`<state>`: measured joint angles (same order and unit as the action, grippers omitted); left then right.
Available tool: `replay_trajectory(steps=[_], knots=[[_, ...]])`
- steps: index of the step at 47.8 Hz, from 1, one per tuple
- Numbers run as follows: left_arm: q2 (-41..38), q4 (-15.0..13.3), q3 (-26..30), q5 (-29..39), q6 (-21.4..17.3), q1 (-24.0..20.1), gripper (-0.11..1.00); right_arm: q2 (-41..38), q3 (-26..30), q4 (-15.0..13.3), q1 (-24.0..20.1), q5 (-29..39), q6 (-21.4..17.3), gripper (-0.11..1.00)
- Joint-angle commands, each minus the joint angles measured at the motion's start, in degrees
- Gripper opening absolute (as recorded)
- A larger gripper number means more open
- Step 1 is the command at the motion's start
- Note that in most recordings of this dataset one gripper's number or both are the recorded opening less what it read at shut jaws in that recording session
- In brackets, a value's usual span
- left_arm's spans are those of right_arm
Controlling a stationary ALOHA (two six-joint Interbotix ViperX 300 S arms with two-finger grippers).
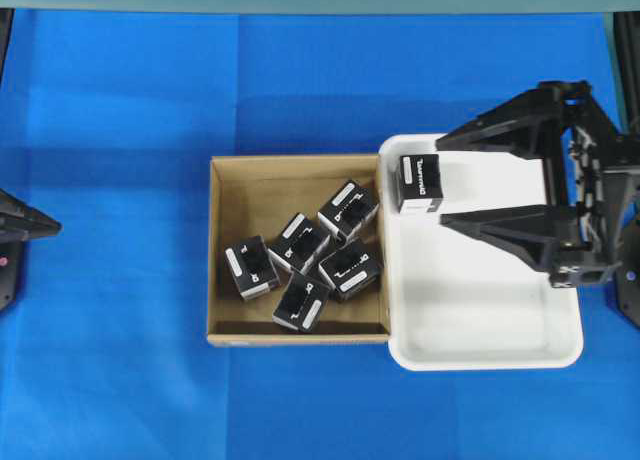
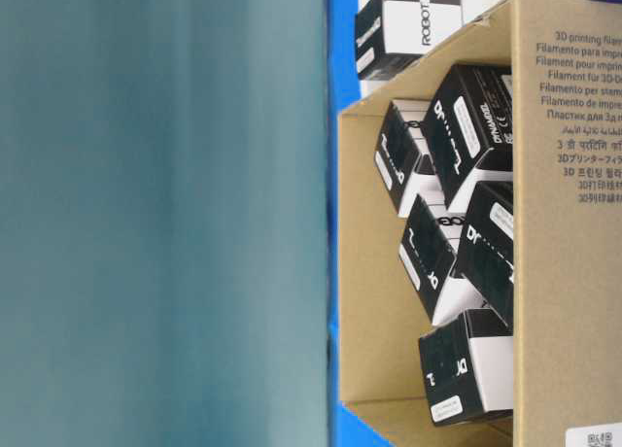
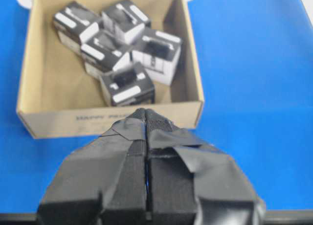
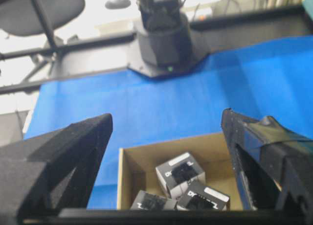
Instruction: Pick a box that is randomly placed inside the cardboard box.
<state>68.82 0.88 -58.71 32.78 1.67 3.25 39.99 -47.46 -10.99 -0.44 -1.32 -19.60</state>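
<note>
So I'm looking down at the blue tabletop (image 1: 300, 80), with the cardboard box (image 1: 225, 250) in the middle and a white tray (image 1: 480, 330) touching its right wall. Five black cartons (image 1: 300, 242) are sitting jumbled in the cardboard box. The box (image 1: 420, 182) with the long white word is already resting in the tray's upper left corner, just beside the cardboard wall. My right end effector (image 1: 455, 180) is hanging over the tray with its jaws spread wide, gripping nothing, and the box is lying just off its fingertips, toward the cardboard box. Its long axis is hard to call from here. My left end effector (image 3: 146, 120) is pinched closed, empty, sitting well apart.
</note>
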Motion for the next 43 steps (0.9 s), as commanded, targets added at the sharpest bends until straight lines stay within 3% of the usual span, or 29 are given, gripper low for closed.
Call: replay_trajectory(steps=[1,21,43], knots=[[-0.53,0.09,1.41,-1.23,-0.09,-0.26,-0.07,1.14,-0.09,-0.26,-0.53,-0.35,0.62,0.94],[-0.79,0.09,0.7,-3.34,-0.18,-0.26,-0.07,5.71,-2.11,-0.35,-0.88,-0.18,10.02,0.94],[-0.79,0.09,0.7,-4.39,-0.09,-1.32,-0.07,7.38,-4.39,-0.26,-1.05,0.0,10.46,0.92]])
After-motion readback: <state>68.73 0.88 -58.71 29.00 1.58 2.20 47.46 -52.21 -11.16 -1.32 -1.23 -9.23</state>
